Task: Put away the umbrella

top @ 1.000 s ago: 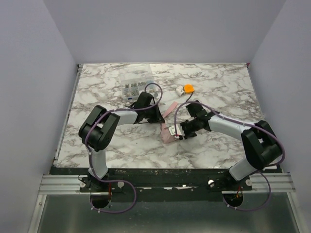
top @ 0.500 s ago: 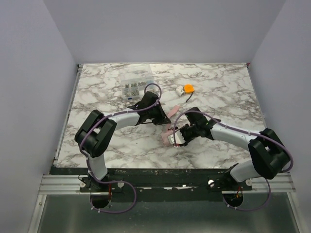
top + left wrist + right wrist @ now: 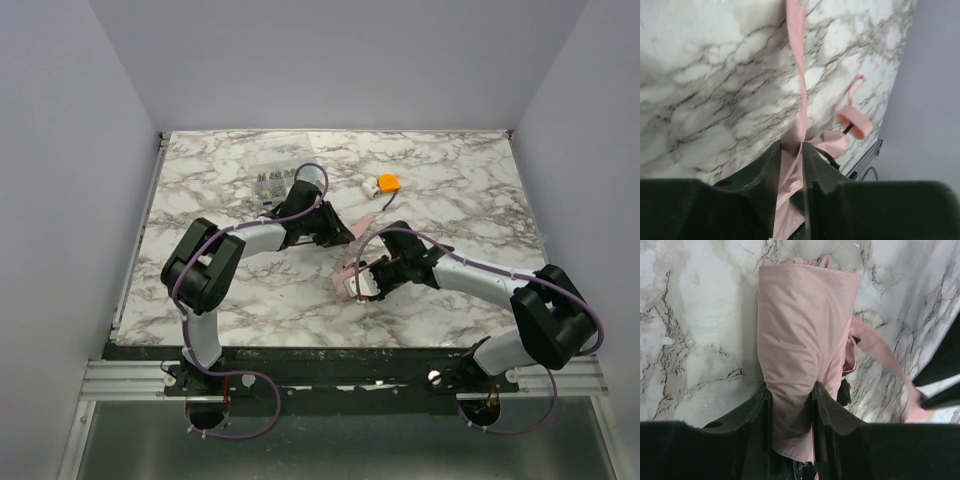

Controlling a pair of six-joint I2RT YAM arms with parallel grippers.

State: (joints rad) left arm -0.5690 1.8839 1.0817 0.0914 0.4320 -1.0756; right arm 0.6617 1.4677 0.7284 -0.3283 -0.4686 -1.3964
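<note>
- Top view: the umbrella (image 3: 349, 286) lies as a short pale pink roll near the middle of the marble counter (image 3: 460, 180), closer to its near edge than its far one.
- The right pincer (image 3: 366, 281) sits on the roll's right side. The left pincer (image 3: 345, 238) is just beyond the roll, toward the far edge, at a pink band (image 3: 362, 225) that rises from the umbrella.
- An orange-and-white gadget (image 3: 382, 184) lies apart from the umbrella, toward the far edge. A clear box (image 3: 268, 180) of small parts sits left of it.
- Left wrist view: the pink band (image 3: 799, 75) runs across the marble and passes between the left pincer (image 3: 791, 155) jaws. They stand narrowly apart, and I cannot tell whether they pinch the band.
- Beyond them lies the pink handle (image 3: 855, 125) with its thin loop.
- Right wrist view: the right pincer (image 3: 790, 390) is clamped on the umbrella (image 3: 800, 320), both jaws pressing into the gathered fabric.
- The roll lies flat on the counter (image 3: 695, 315), and the pink band (image 3: 885, 357) trails off to the right.
</note>
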